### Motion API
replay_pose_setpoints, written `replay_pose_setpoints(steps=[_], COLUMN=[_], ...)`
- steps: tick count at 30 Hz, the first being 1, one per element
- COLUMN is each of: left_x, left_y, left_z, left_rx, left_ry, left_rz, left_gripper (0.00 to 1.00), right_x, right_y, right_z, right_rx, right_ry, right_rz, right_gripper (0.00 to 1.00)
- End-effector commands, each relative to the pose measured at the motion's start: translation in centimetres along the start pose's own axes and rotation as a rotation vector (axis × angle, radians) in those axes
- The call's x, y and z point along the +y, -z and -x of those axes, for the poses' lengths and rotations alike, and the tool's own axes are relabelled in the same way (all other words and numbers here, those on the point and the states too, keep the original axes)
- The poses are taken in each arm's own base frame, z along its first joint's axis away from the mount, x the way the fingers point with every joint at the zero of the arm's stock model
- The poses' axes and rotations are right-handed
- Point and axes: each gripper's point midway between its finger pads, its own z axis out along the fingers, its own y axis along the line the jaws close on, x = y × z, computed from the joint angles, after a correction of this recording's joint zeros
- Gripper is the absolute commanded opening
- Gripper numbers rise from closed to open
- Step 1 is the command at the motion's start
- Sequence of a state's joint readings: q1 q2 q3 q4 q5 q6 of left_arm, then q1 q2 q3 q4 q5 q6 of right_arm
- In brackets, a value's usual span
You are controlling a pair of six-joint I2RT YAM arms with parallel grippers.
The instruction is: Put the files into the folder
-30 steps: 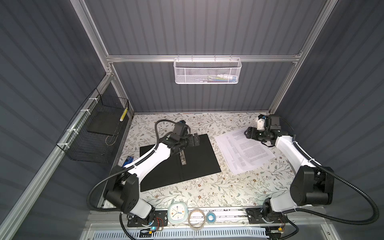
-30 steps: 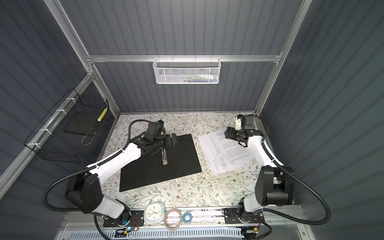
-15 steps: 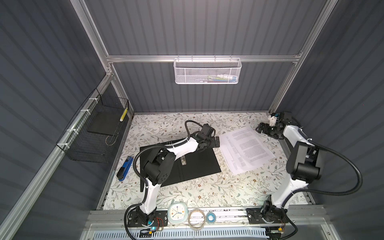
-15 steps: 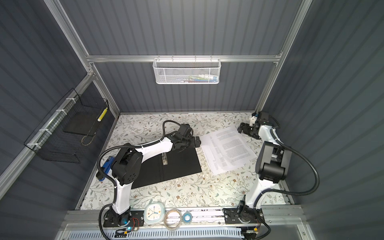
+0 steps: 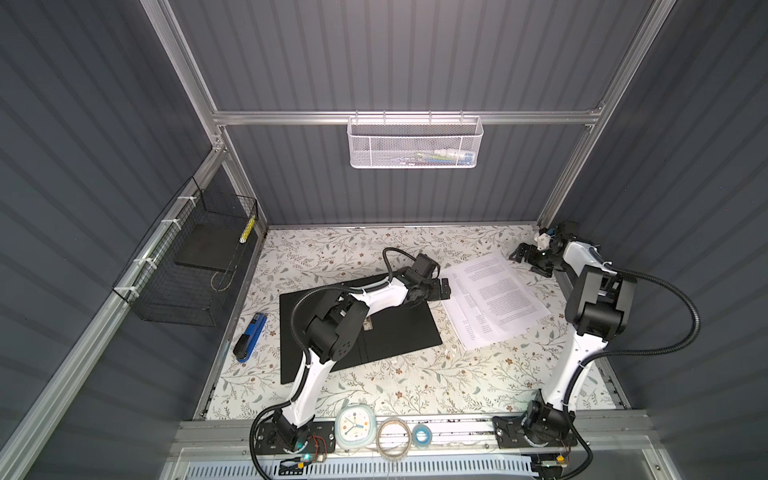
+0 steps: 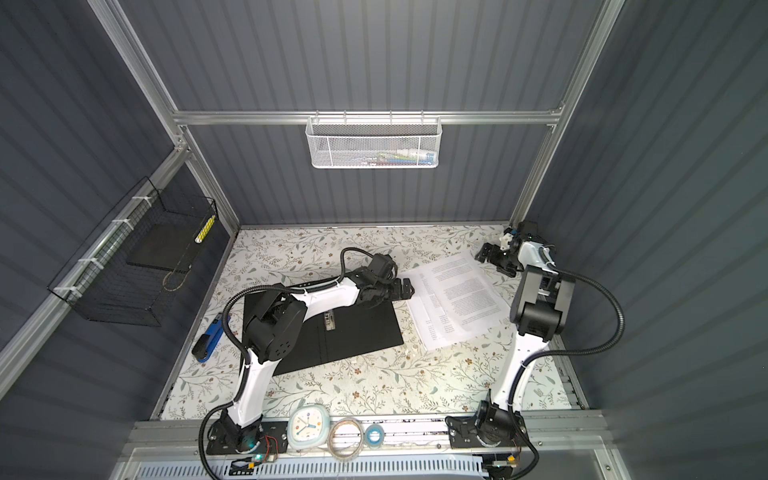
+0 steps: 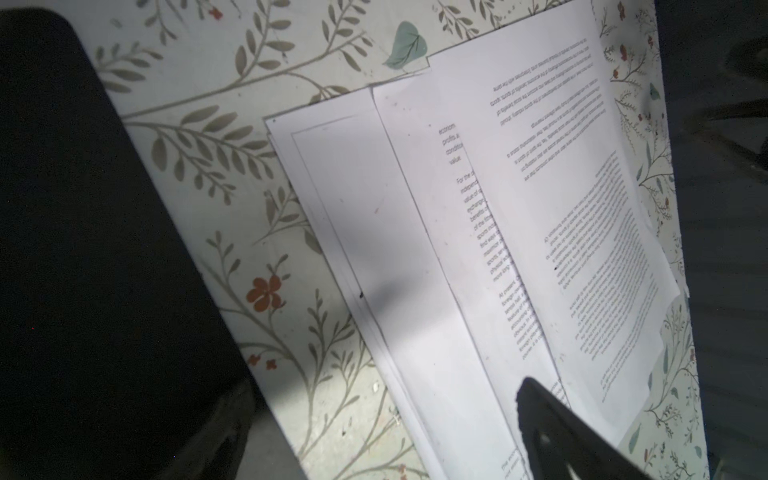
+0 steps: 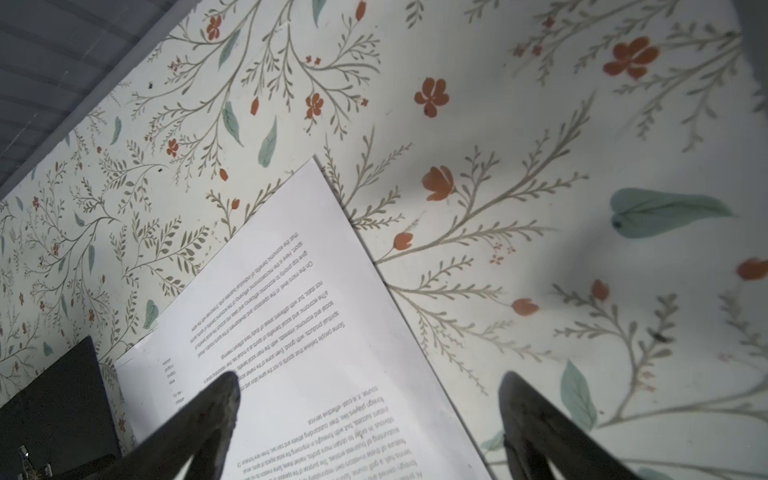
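A: Front rail: a clock (image 5: 354, 427), not ours. Progress?

B: Barely begun, we judge. The folder (image 5: 386, 332) lies open, black inside up, ring clip (image 5: 368, 324) bare, nothing filed. The files (image 5: 496, 297) lie fanned on the table (image 5: 374, 386) beside its right edge, apart from it.

A: Pincers?

B: Left gripper (image 5: 444, 289) spread wide, empty, at the files' left edge. Right gripper (image 5: 528, 259) spread too, empty, near their far right corner.

A: Containers behind?

B: We see a black wire basket (image 5: 166, 299) on the left wall holding a dark flat pad (image 5: 208, 247) and a yellow stick (image 5: 246, 230). The white mesh basket (image 5: 374, 145) is on the back rail, contents too small.
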State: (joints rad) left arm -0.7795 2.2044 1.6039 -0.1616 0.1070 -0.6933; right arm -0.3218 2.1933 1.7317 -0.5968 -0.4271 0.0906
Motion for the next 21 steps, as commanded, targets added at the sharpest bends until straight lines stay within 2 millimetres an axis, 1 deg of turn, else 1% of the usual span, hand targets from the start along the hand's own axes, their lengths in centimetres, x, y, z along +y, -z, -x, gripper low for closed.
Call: replay_pose_setpoints(steps=[1, 3, 6, 9, 12, 15, 19, 21], left_x=[-0.4, -0.5, 0.2, 0.3, 0.0, 0.1, -0.4, -0.4], left_y=[-1.1, -1.5, -1.9, -2.3, -2.8, -3.3, -3.7, -3.8], left_z=[-0.6, -0.8, -1.3, -1.7, -1.9, -2.4, -2.4, -2.4], left_rx=[0.035, 0.050, 0.077, 0.090, 0.101, 0.122, 0.130, 0.142], left_ry=[0.015, 0.018, 0.026, 0.030, 0.033, 0.037, 0.016, -0.003], left_rz=[-0.029, -0.039, 0.004, 0.006, -0.014, -0.021, -0.050, -0.044], left_gripper=[0.99, 1.00, 0.99, 0.99, 1.00, 0.99, 1.00, 0.99], right_x=[-0.2, -0.2, -0.6, -0.5, -0.2, 0.3, 1.1, 1.5], right_y=[-0.6, -0.9, -1.3, -1.4, -1.4, -1.4, -1.1, -0.9], right_z=[-1.1, -1.4, -2.2, -2.8, -3.2, -3.7, -4.7, -5.0], right_rx=[0.071, 0.085, 0.118, 0.145, 0.153, 0.172, 0.195, 0.200], right_ry=[-0.059, -0.073, -0.101, -0.123, -0.139, -0.147, -0.159, -0.166], right_rz=[0.002, 0.006, -0.006, -0.003, 0.011, 0.032, 0.050, 0.069], right_gripper=[0.96, 0.95, 0.95, 0.95, 0.95, 0.94, 0.93, 0.92])
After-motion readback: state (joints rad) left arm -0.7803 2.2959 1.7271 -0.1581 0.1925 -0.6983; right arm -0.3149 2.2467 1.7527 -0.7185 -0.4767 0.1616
